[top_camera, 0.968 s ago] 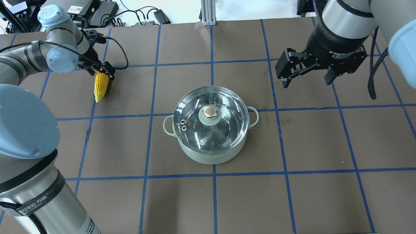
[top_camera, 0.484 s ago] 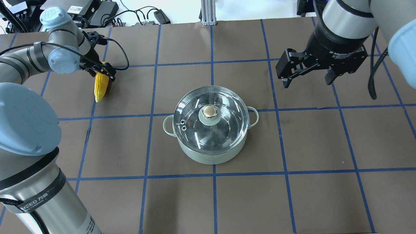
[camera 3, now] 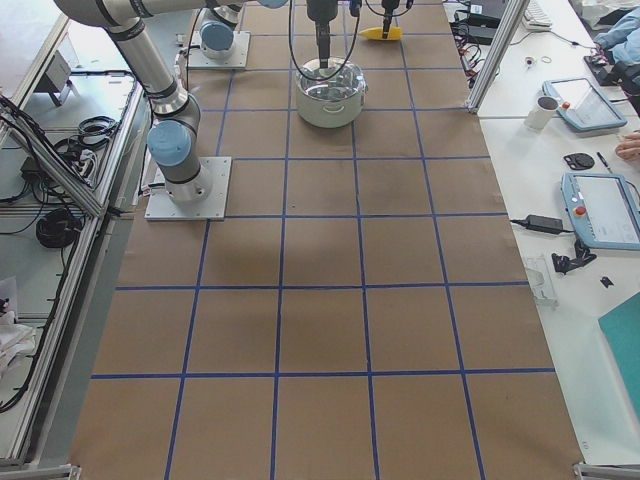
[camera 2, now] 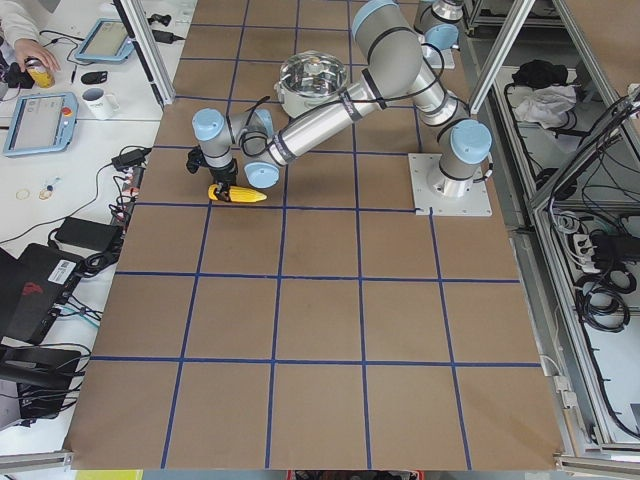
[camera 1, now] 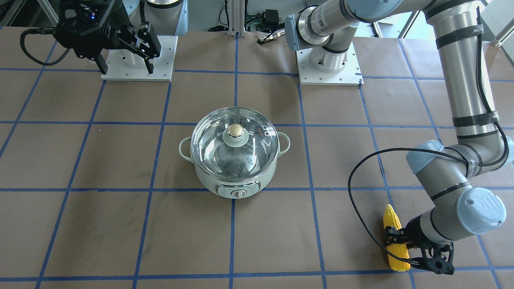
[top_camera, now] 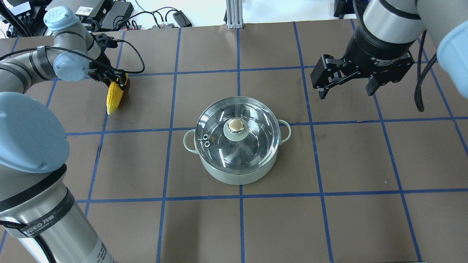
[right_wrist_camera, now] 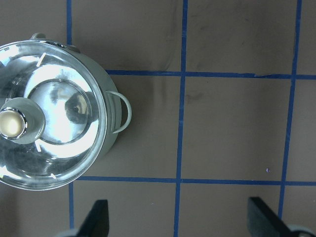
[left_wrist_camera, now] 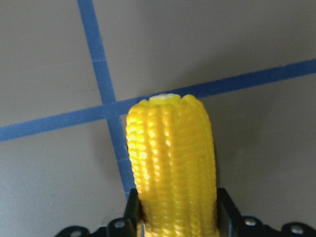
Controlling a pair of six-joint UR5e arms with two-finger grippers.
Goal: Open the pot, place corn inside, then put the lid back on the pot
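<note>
The mint-green pot (top_camera: pixel 237 173) stands at the table's middle with the glass lid (top_camera: pixel 256 146) on it, knob (top_camera: pixel 236 125) up. It also shows in the front view (camera 1: pixel 237 182). The yellow corn (top_camera: pixel 112 99) lies at the far left, tip toward the robot. My left gripper (top_camera: pixel 117 83) is low over its thick end. In the left wrist view its fingers (left_wrist_camera: pixel 226 210) are closing on the corn (left_wrist_camera: pixel 173 163) from both sides. My right gripper (top_camera: pixel 345 90) is open and empty, high above the table, right of and beyond the pot (right_wrist_camera: pixel 112 123).
Brown table cover with blue tape grid. Cables and power bricks (top_camera: pixel 117 14) lie beyond the far edge. A black cable (camera 1: pixel 353 188) loops from the left wrist over the table. The arm bases (camera 1: pixel 329 68) stand at the robot's side.
My left wrist has turned and shifted slightly at the corn's thick end, and the fingers are now closing on it. The corn has barely moved. The right arm is still.
</note>
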